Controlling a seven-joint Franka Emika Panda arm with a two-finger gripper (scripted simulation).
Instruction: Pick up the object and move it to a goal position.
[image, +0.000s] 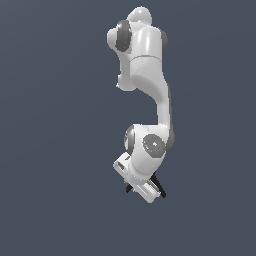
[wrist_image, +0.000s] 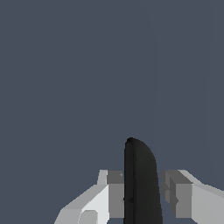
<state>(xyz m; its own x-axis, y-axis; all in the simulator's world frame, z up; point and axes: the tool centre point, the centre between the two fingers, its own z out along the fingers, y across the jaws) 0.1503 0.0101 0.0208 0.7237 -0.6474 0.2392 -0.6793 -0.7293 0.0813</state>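
Note:
The black spring clamp (wrist_image: 140, 183) stands between my two fingers in the wrist view as a dark, narrow, rounded blade; its red tip is not visible. My gripper (wrist_image: 142, 186) is shut on it: one grey pad (wrist_image: 114, 192) touches its side and the other pad (wrist_image: 175, 192) sits close against the opposite side. In the exterior view the white hand (image: 142, 186) is tilted at the low end of the arm. Thin black parts of the clamp (image: 161, 189) stick out beside the hand, and the fingertips are hidden there.
The white arm (image: 150, 75) reaches down from the top of the exterior view. Around it is only a plain, dark blue-grey background. No goal marker shows in either view.

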